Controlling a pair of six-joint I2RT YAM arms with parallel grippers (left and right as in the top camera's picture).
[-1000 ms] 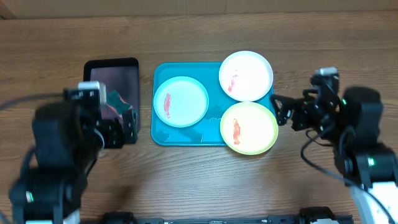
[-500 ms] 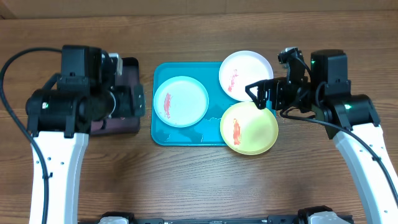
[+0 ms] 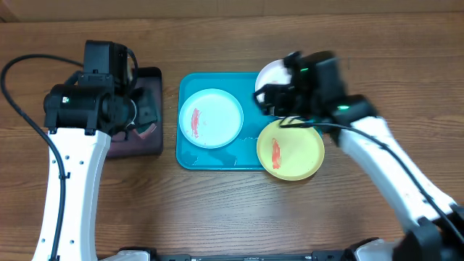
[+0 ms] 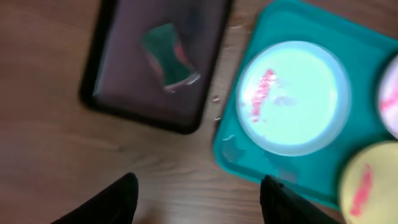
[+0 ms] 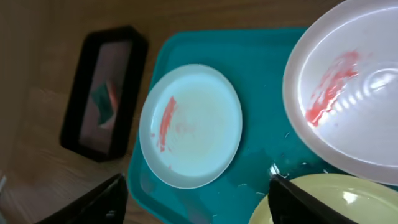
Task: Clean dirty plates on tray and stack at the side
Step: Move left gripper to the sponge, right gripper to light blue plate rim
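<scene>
Right gripper (image 3: 267,100) swings over the white plate (image 5: 373,93) at upper right, left gripper (image 4: 199,199) toward the sponge (image 4: 169,56); both empty, spread, likely readying grasps.

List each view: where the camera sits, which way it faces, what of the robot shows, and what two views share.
Overhead: fixed above the table, facing straight down at the turquoise tray; both arms show.
Left wrist: on the left arm, facing down at the black tray, green sponge and light blue plate; left gripper fingers at bottom.
Right wrist: on the right arm, facing down at the white plate and turquoise tray; right gripper fingers at bottom.
Shared: both wrist views show the light blue plate and black tray.
</scene>
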